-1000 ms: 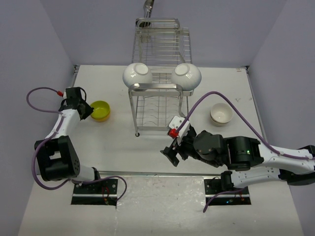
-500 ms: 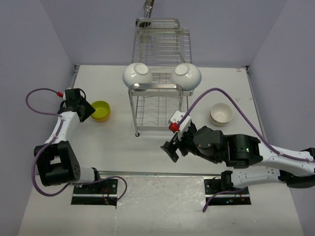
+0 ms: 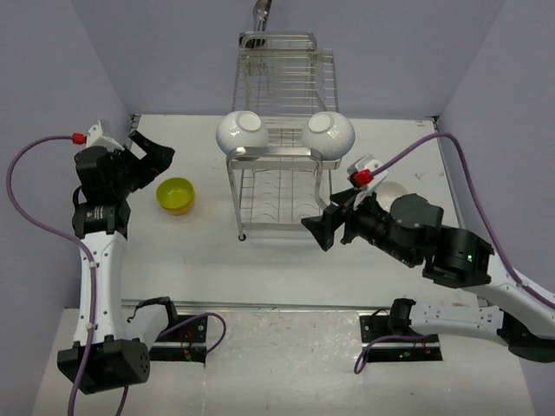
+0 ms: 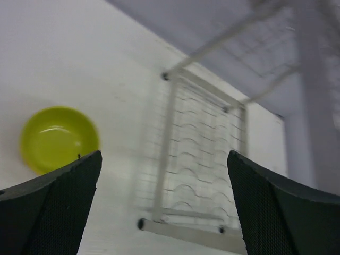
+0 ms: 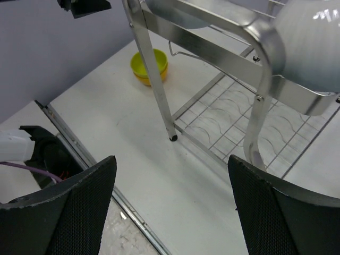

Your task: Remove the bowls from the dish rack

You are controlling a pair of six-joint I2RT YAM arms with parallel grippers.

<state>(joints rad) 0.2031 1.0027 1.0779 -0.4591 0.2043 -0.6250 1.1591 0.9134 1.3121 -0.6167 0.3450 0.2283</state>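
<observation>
Standing at the far middle of the table (image 3: 217,251): dish rack (image 3: 279,186), one, chrome wire, two tiers on slim legs.

Bowls in view, at least five.
- White, at least three: the left white bowl (image 3: 241,132), the right white bowl (image 3: 330,133) and one more on the table to the right of the rack, partly behind the right gripper. The first two sit at the front of the rack's upper tier, one at each front corner, tipped so that their undersides face up. They are apart from each other, with bare wire between them.
- Lime-green bowl (image 3: 175,194), one. It sits upright in an orange-yellow bowl on the table to the left of the rack, off it and not touching it. The left wrist view shows its hollow side up.

Grippers, two.
- Left gripper (image 3: 149,149): raised above the table, up and to the left of the lime-green bowl and clear of it. Its fingers are spread wide in the wrist view, with nothing between them.
- Right gripper (image 3: 319,230): in front of the rack, just beside its front right leg and below the right white bowl. Its fingers are parted in the wrist view and hold nothing. That view looks in under the upper tier toward the lower shelf.

Purple cables, two, one looping from each wrist.
</observation>
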